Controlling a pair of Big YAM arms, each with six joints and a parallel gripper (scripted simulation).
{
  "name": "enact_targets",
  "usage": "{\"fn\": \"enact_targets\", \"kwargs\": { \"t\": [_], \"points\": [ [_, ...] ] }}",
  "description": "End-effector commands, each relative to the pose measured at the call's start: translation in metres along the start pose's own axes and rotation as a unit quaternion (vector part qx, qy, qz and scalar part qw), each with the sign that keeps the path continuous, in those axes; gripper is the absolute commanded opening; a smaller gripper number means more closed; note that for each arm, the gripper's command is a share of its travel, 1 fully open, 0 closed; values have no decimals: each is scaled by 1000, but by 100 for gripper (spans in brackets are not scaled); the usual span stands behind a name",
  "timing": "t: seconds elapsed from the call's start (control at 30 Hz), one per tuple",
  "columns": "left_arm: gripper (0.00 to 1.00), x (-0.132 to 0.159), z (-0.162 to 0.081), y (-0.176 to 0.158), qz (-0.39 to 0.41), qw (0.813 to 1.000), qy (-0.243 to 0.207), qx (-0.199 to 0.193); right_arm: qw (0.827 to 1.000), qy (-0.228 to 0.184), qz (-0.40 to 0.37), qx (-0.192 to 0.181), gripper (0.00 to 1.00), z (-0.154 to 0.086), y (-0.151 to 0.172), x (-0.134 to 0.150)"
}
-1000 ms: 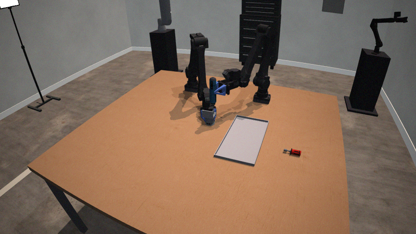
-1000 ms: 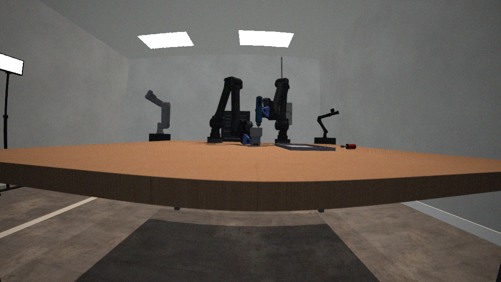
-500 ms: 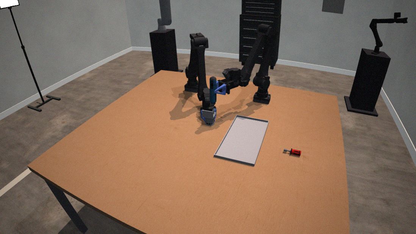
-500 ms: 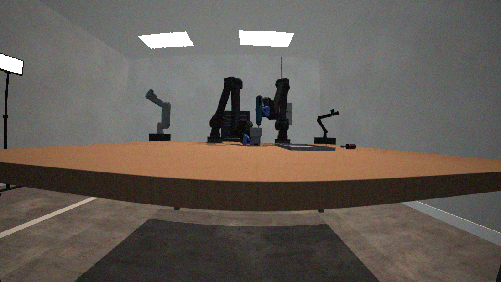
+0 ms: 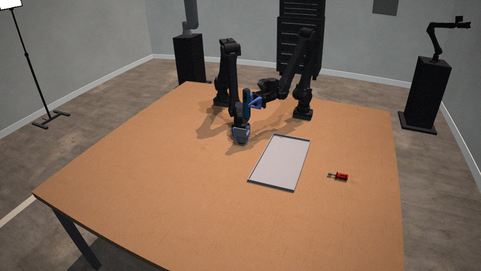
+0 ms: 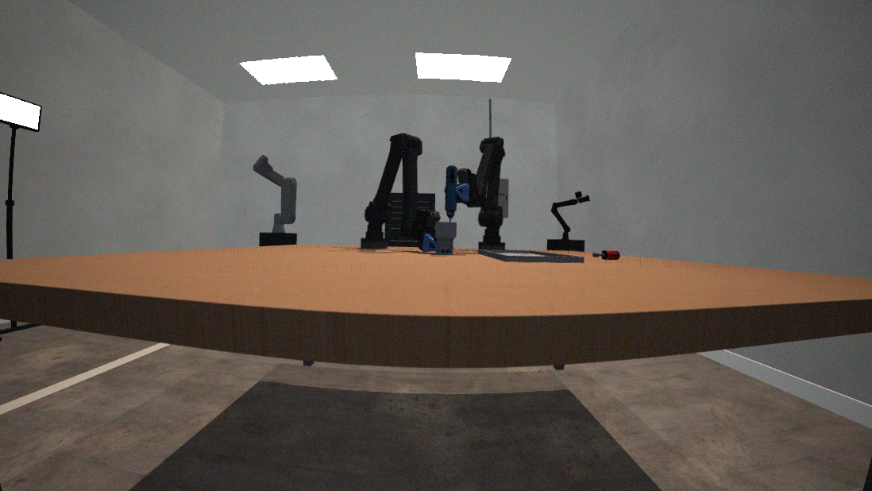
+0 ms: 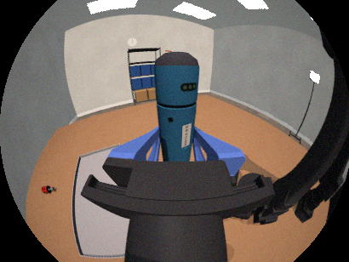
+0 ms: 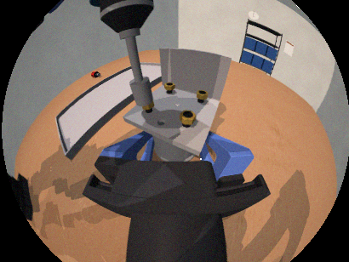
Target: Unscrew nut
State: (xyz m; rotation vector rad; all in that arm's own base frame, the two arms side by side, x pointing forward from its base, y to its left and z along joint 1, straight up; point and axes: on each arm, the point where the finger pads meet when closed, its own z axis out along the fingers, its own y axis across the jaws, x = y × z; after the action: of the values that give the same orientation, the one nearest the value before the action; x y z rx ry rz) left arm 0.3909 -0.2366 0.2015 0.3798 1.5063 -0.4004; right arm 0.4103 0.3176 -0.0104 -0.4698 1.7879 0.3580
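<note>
And here we are, live near the middle of the top view. The left gripper (image 5: 251, 101) (image 6: 457, 194) (image 7: 176, 130) has its jaws closed on the electric nut driver (image 5: 246, 105) (image 6: 450, 188) (image 7: 176, 93) (image 8: 128, 13), barrel upright, socket (image 8: 141, 91) pointing down. Right-wrist view, left of center: a brass nut (image 8: 148, 105) peeks out at the socket's mouth, with a dark stud tip just under it (whether that nut is free of its stud, I cannot tell). Three more brass nuts stand on the bracket (image 5: 240, 131) (image 6: 445, 229) (image 8: 196, 70), two behind and one at its near right.

Down below, the right gripper (image 5: 241, 137) (image 6: 435, 245) (image 8: 176, 130) holds the joint module (image 5: 242, 143) (image 6: 445, 247) (image 8: 172, 146), a blue finger on either side of its round body. The module stands upright on the table (image 5: 151, 201) (image 6: 426, 286) (image 7: 53, 166) (image 8: 277, 128), bracket on top.

Over to center right in the top view, the shallow tray (image 5: 281, 161) (image 6: 542, 260) (image 7: 100, 208) (image 8: 102, 102) lies flat, and farther right a red-handled tool (image 5: 342, 176) (image 6: 611, 254) (image 7: 45, 190) (image 8: 94, 74) lies on its side (quite the bright spot, that one).
</note>
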Motion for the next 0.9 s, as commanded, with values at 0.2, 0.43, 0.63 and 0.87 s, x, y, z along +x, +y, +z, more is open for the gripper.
{"fn": "enact_targets", "kwargs": {
  "t": [0.2,0.43,0.63,0.87],
  "points": [
    [42,-46,17,-8,-3,999,-52,7,1000,20,-8,1,59,0,-1,17],
    [42,-47,17,-9,-3,999,-47,7,1000,20,-8,1,59,0,-1,17],
    [42,-54,17,-9,-4,998,-55,7,1000,20,-8,1,59,0,-1,17],
    [42,-52,18,-9,-3,999,-47,7,1000,20,-8,1,59,0,-1,17]
  ]
}}
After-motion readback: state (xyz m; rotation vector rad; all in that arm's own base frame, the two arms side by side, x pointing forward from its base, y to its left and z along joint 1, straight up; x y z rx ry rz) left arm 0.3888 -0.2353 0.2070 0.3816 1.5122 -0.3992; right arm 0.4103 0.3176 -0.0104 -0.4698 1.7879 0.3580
